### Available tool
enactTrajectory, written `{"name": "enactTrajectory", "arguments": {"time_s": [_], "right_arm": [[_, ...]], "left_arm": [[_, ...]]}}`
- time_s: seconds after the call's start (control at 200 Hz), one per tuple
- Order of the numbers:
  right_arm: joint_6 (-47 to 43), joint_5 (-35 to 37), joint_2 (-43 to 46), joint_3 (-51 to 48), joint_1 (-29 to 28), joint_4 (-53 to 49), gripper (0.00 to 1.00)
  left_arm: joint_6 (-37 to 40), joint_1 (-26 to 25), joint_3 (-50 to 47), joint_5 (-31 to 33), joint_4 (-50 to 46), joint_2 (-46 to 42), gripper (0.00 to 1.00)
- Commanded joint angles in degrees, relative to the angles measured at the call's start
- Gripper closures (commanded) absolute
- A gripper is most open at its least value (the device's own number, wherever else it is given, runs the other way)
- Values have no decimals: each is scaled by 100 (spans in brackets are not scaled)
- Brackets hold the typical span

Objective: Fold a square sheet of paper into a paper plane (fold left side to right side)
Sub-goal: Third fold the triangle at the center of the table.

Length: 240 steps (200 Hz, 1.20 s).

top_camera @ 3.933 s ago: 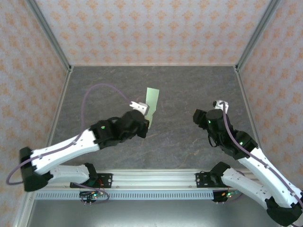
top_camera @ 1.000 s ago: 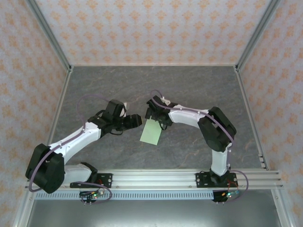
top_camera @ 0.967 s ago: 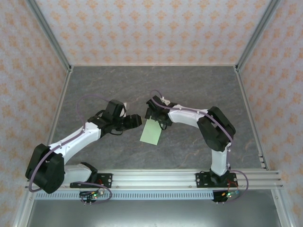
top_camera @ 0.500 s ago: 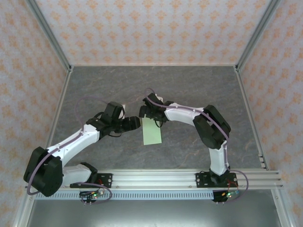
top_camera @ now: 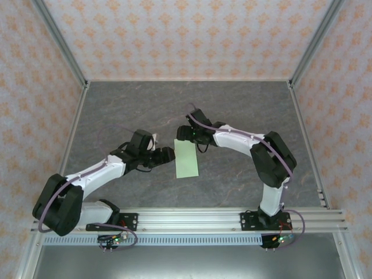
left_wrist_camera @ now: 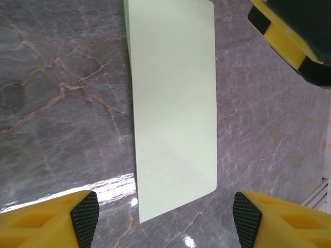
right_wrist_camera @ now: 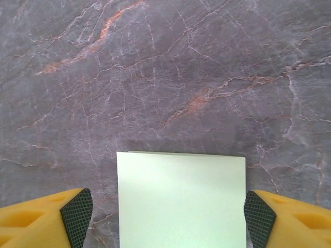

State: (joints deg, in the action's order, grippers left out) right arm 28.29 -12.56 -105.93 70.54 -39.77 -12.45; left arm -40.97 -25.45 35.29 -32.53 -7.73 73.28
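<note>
From above, the pale-green rectangular sheet of paper lies flat on the grey marble tabletop. The left end effector is at its 9 o'clock and the right end effector at its 12.

Left wrist: the fingers are spread wide and grip nothing.

Right wrist: the fingers are equally wide, and the paper's edge lies between them.

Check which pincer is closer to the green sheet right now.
Right, narrowly. The right pincer hangs over the far short edge of the green sheet; the left pincer sits just off its left long edge.

paper sheet — lower part off-frame
</note>
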Motion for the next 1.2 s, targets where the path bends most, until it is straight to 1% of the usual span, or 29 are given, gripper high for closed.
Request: {"name": "enactTrajectory", "arguments": {"time_s": [0.0,0.215,0.4,0.56,0.926,0.996,1.131,1.196], "right_arm": [[68,-601,-258,-90,71,436,21],[81,-812,-632,46,144,464,21],[45,-714,-734,12,178,349,23],[3,-687,-758,-81,180,302,24],[-22,-712,-727,-146,179,306,24],[-23,-722,-727,-155,180,326,24],[-21,-736,-723,-190,180,349,24],[-34,-750,-726,-199,180,368,24]], "left_arm": [[-196,40,-88,-294,533,227,28],[-236,40,-84,-410,682,490,29],[-267,32,-92,-529,805,726,29],[-439,14,-86,-743,1155,1038,30],[-551,-336,211,-712,1324,1655,34],[-618,-362,228,-684,1398,1762,36],[-726,-381,250,-699,1576,1908,48],[-731,-393,279,-680,1572,1944,51]]}}
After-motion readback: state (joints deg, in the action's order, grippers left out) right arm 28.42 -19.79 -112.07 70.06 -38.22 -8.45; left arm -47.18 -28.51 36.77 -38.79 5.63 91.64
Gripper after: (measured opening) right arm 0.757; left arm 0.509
